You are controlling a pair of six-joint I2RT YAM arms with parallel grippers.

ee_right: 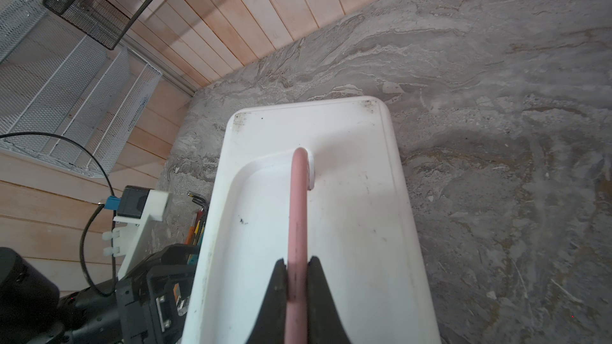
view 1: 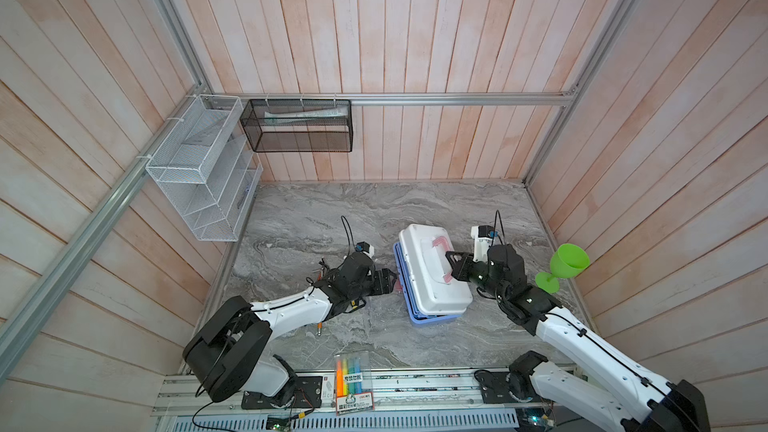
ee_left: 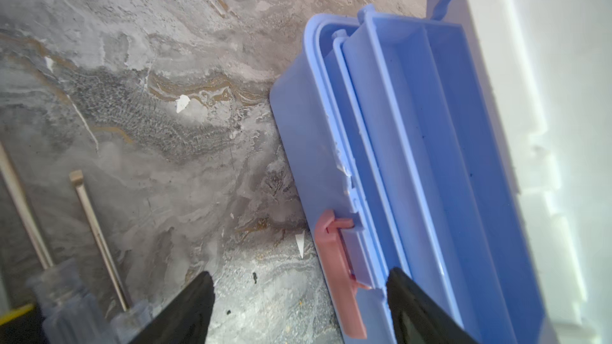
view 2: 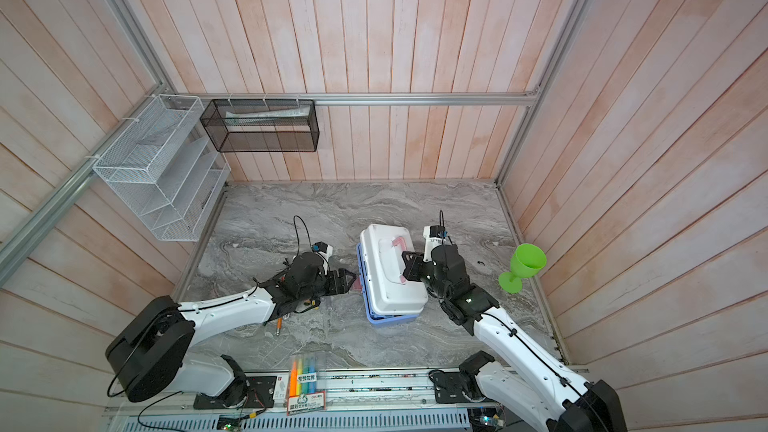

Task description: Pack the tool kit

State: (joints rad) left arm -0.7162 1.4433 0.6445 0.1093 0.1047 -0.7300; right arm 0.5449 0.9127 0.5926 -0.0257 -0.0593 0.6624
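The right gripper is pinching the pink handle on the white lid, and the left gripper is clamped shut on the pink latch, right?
Not quite: the left gripper is open. The left wrist view shows its fingers apart, the pink latch between them unclamped. The right gripper does pinch the pink handle on the white lid.

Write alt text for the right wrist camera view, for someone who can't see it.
The right gripper is shut on the pink handle of the tool kit's white lid, its black fingers pinching the bar from both sides. Grey marble tabletop shows around the lid, and wire baskets hang on the plank wall beyond.
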